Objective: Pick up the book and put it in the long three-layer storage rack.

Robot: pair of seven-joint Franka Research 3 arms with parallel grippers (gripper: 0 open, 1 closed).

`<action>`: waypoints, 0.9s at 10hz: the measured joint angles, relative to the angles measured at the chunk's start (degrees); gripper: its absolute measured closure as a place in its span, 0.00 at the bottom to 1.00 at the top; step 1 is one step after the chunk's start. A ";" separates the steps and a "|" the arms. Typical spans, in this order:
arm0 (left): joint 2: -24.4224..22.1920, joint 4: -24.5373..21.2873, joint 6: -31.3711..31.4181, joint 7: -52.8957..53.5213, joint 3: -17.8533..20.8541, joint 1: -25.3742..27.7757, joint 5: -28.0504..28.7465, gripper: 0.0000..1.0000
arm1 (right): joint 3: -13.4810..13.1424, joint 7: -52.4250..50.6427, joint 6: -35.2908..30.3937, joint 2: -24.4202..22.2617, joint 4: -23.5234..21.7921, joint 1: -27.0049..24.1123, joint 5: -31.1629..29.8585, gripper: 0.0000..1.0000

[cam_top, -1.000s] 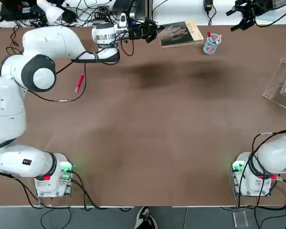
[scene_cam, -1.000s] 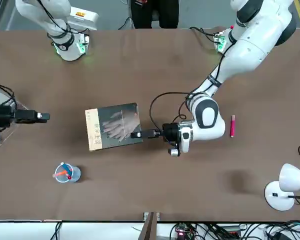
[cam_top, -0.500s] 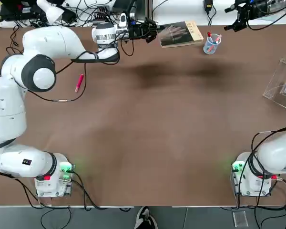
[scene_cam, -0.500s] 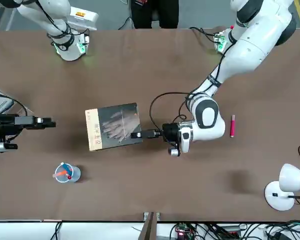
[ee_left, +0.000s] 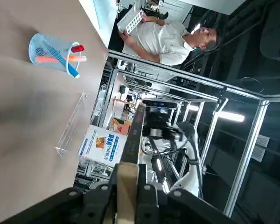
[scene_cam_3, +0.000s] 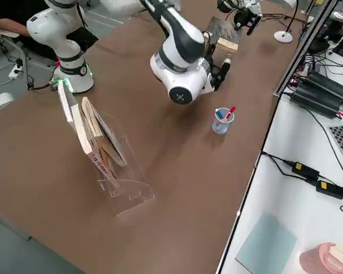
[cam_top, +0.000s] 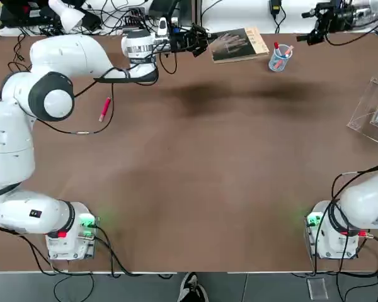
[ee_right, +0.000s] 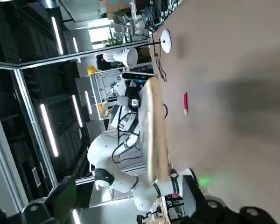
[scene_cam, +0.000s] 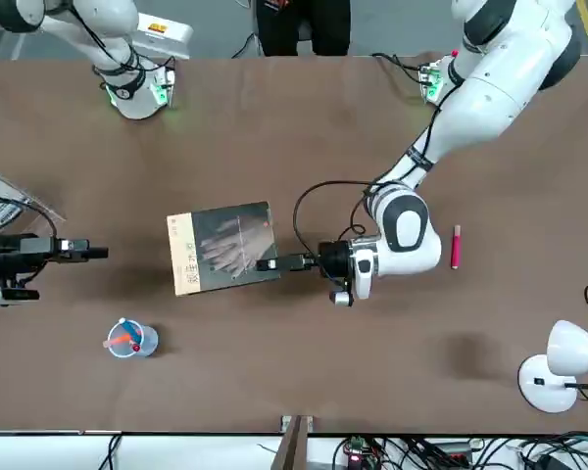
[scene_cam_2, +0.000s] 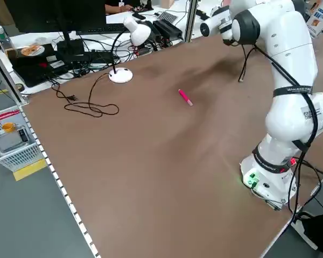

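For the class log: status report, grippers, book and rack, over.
Left gripper shut on book, held off the table. Right gripper open, level with the book, apart from it. Rack at table's right, untouched. Pen cup nearby, not blocking.

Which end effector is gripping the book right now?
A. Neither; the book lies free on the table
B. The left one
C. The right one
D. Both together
B: the left end effector is shut on the edge of the book, holding it out above the table, while the right end effector is open and apart from the book, off to its side.
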 joint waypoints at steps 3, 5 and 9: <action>0.23 0.00 0.00 0.00 0.00 -0.23 0.00 0.98 | 0.03 -1.17 -0.07 2.23 -1.35 0.47 4.38 0.00; 0.23 0.00 0.00 0.00 0.00 -0.36 0.00 0.98 | 0.09 -1.43 0.17 2.37 -2.97 1.38 6.79 0.00; 0.24 0.00 0.00 0.02 0.13 -0.40 0.00 0.98 | 0.07 -1.45 0.74 2.14 -3.11 3.58 5.78 0.00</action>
